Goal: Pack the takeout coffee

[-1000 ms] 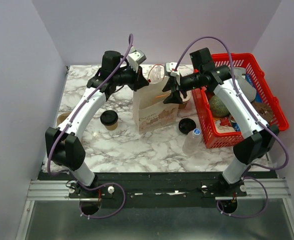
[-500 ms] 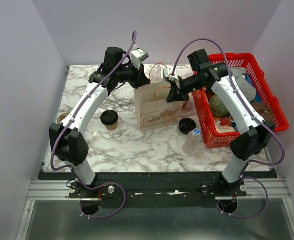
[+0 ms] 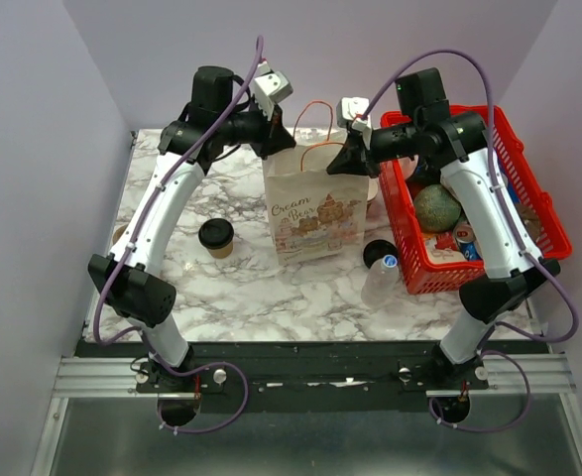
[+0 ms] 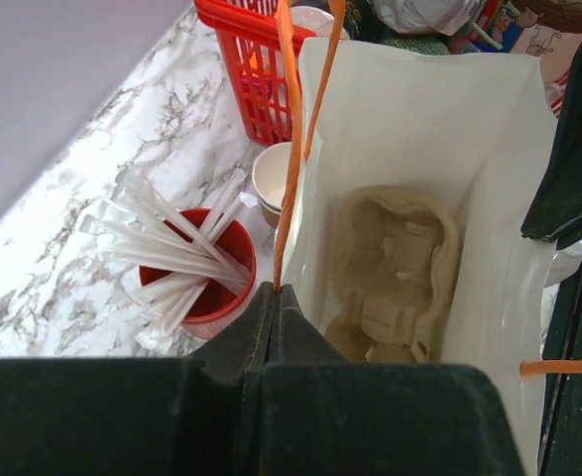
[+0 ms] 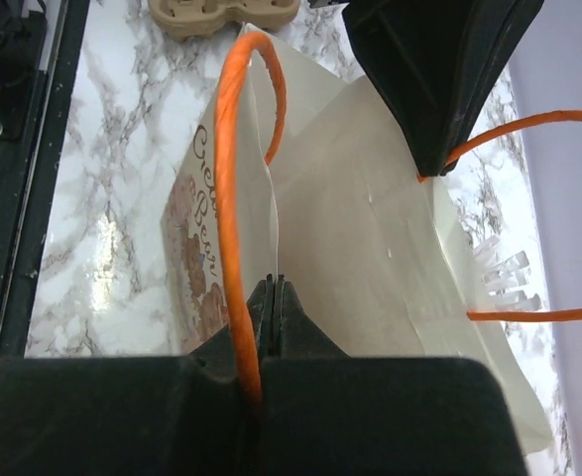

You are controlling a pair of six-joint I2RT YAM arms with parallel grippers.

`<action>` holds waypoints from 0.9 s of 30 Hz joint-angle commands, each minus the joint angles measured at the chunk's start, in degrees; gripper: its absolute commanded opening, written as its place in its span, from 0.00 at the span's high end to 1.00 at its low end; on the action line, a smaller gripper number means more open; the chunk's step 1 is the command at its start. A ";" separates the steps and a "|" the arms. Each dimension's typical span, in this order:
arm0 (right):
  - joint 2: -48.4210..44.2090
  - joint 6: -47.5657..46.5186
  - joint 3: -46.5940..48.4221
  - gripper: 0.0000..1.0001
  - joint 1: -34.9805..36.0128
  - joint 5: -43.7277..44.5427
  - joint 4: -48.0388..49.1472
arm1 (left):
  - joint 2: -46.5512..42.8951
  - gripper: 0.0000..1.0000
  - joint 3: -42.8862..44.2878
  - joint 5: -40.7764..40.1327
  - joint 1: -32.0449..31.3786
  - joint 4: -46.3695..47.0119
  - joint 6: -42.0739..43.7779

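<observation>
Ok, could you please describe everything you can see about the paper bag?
The paper bag is white, with a printed picture and lettering on its front and thin orange handles. It stands upright and open on the marble table, between the arms. The left gripper and the right gripper each have fingers shut on its top rim, on opposite sides. A moulded pulp cup carrier lies at its bottom.

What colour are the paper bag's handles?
Orange. The handles show best in the right wrist view.
</observation>
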 commanded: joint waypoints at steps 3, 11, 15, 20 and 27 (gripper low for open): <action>-0.58 2.60 1.28 1.00 1.24 -2.75 2.85 | -1.16 1.00 2.47 -0.14 0.28 -3.68 3.13; -0.76 0.15 -3.54 0.76 1.68 -1.00 1.62 | -1.60 0.75 -2.27 -2.25 0.36 -2.54 4.19; -3.04 0.05 -10.57 0.35 1.68 1.11 1.26 | -3.18 0.16 -6.48 0.20 0.54 -3.77 4.98; -5.24 -0.38 -12.16 0.09 1.68 3.22 2.85 | -9.15 0.01 -13.43 -1.72 0.54 3.77 3.75; -6.12 -4.08 -13.30 0.08 1.68 5.42 -0.75 | -7.14 0.02 -12.12 4.69 0.37 0.89 5.77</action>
